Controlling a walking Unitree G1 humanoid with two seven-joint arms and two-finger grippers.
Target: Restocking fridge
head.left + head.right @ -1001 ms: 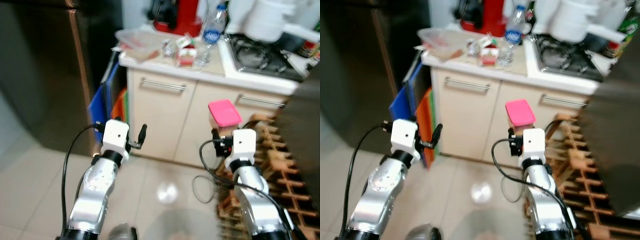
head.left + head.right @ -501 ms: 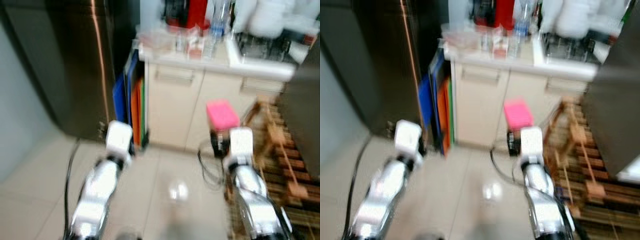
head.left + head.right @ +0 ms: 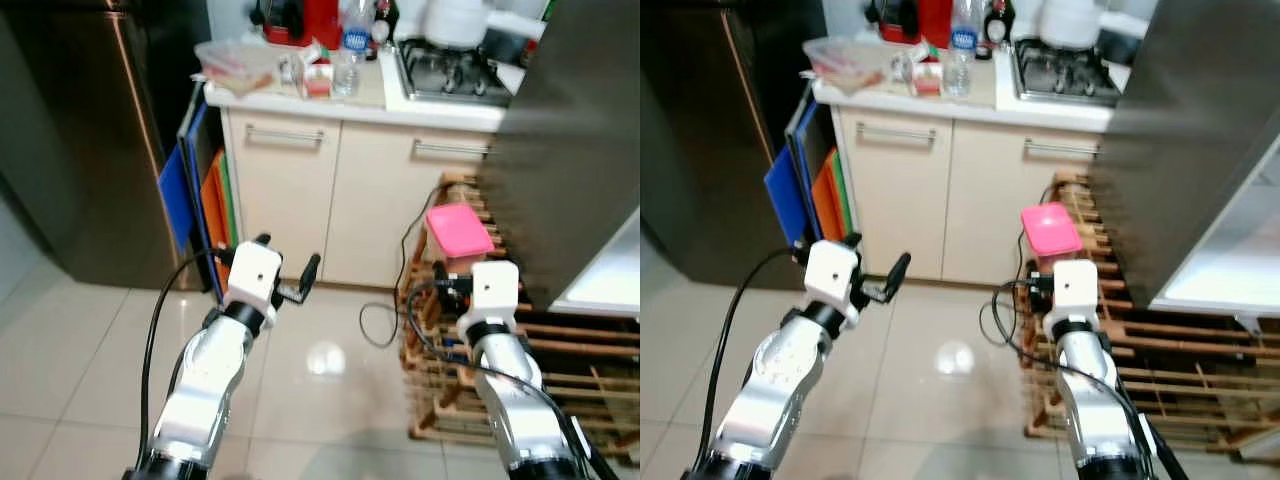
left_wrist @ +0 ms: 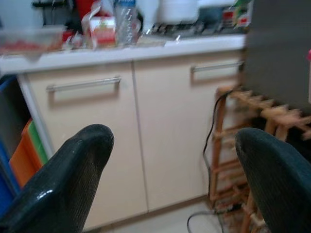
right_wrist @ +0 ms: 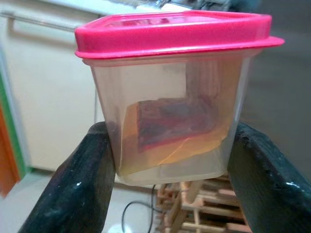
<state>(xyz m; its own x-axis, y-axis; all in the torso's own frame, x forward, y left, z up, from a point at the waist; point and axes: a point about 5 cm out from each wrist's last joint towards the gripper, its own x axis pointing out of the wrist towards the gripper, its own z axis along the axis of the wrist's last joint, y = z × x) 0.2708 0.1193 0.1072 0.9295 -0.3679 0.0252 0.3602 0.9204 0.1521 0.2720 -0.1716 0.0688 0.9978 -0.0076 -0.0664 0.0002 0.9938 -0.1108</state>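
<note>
Clamped between the right gripper fingers, a pink-lidded tub is carried just beside the fridge's side wall. Spread wide and empty, the left gripper is held near it. The tub could be knocked against that wall on the way in.

Countertop clutter at 12 o'clock too small to identify, fridge side wall cut off at 2 o'clock, container contents indistinct.

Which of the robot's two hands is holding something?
The right gripper. Its fingers squeeze a clear box with a pink lid, while the left gripper is open and empty.
</note>
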